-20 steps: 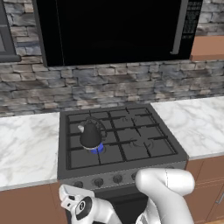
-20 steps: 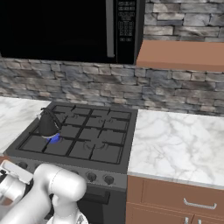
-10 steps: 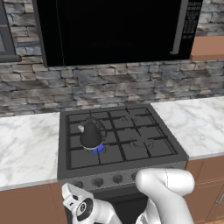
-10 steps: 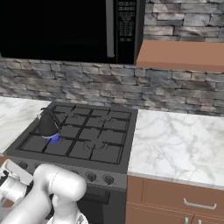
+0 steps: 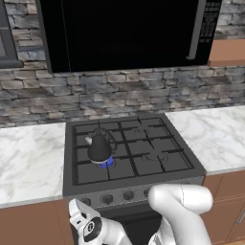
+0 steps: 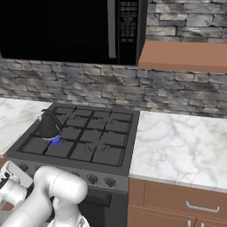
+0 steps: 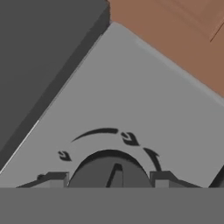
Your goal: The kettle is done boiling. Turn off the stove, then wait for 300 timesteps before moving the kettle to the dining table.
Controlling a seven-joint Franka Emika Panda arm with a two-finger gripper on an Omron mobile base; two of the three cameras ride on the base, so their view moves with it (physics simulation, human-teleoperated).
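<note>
The small black kettle (image 5: 99,148) (image 6: 48,126) stands upright on the front left burner of the dark grey stove (image 5: 143,168) (image 6: 91,151), with a blue flame (image 5: 108,162) (image 6: 55,141) burning under it. My arm folds down in front of the stove. My gripper (image 7: 109,180) (image 5: 80,210) is at the left end of the front panel, its fingertips (image 7: 57,178) pressed on either side of a round dark knob (image 7: 109,168). The dining table is out of view.
White marble counters (image 5: 28,158) (image 6: 177,142) flank the stove on brown cabinets (image 6: 177,201). A black microwave (image 5: 124,33) hangs above against a stone wall. More knobs (image 5: 128,194) (image 6: 110,181) line the stove front.
My hand has shifted very slightly at the stove's front panel. The kettle has not moved and the flame burns as before.
</note>
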